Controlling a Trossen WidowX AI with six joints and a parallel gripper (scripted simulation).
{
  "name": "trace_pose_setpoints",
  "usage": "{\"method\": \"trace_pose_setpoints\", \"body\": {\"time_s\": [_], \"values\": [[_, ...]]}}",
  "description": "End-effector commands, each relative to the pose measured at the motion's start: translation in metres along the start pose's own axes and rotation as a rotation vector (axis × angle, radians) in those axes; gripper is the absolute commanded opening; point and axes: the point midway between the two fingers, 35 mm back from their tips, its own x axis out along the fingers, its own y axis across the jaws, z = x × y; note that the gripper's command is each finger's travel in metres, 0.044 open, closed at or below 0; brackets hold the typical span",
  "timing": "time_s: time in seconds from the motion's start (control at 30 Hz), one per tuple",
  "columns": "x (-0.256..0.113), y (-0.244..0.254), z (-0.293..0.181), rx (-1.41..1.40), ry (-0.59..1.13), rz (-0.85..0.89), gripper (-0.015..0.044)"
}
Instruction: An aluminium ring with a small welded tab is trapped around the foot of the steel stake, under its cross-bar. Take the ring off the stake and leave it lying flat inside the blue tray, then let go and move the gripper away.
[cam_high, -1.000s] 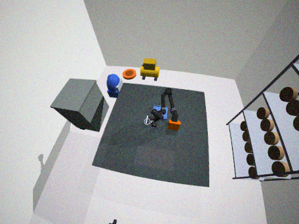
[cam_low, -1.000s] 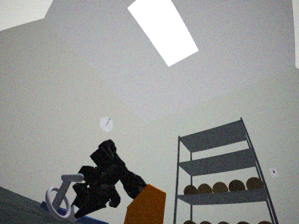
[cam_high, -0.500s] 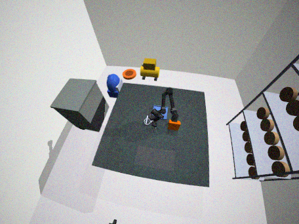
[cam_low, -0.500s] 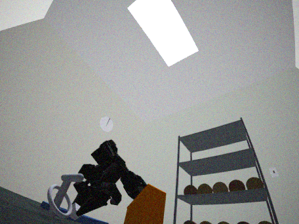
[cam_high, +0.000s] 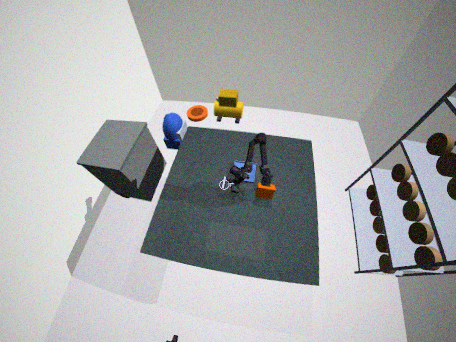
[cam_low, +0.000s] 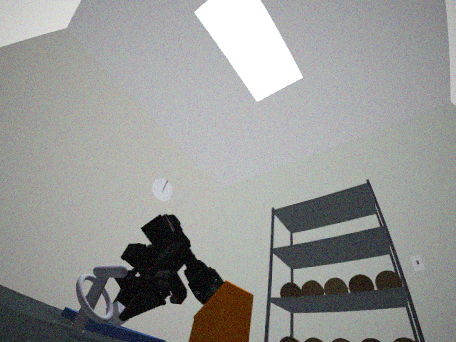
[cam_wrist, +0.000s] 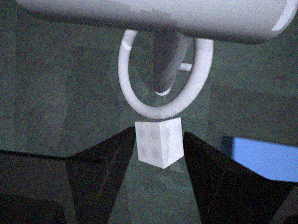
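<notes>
The pale aluminium ring (cam_high: 220, 185) (cam_low: 103, 317) (cam_wrist: 155, 112) is around the post of the steel stake (cam_low: 95, 291) (cam_wrist: 167, 60), below its cross-bar (cam_low: 110, 271) (cam_wrist: 150, 15). In the exterior view the ring looks tilted. Its square tab (cam_wrist: 160, 142) points toward the arm. My gripper (cam_low: 120, 309) (cam_wrist: 159, 134) is shut on the tab, one black fingertip on each side. The blue tray (cam_high: 252, 175) (cam_low: 131, 334) (cam_wrist: 265, 157) lies beside the stake, to the right in the wrist view. The stake's foot is hard to make out.
An orange block (cam_high: 265, 192) (cam_low: 225, 315) stands near the arm, right of the tray. A grey box (cam_high: 117, 145), a blue object (cam_high: 173, 125), an orange disc (cam_high: 197, 113) and a yellow object (cam_high: 229, 109) stand beyond the dark mat (cam_high: 200, 230). A shelf rack (cam_high: 432, 225) (cam_low: 340, 302) stands farther right.
</notes>
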Motion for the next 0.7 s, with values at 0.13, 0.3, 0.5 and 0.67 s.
{"method": "trace_pose_setpoints", "body": {"time_s": [0.13,0.3,0.5,0.67], "values": [[0.0010,0.0009,0.0052,0.010,0.030,0.015,0.0000],[0.0014,0.0015,0.0073,0.012,0.054,0.027,0.0000],[0.0014,0.0017,0.0098,0.015,0.084,0.040,0.0000],[0.0010,0.0015,0.0117,0.017,0.109,0.050,0.0000]]}}
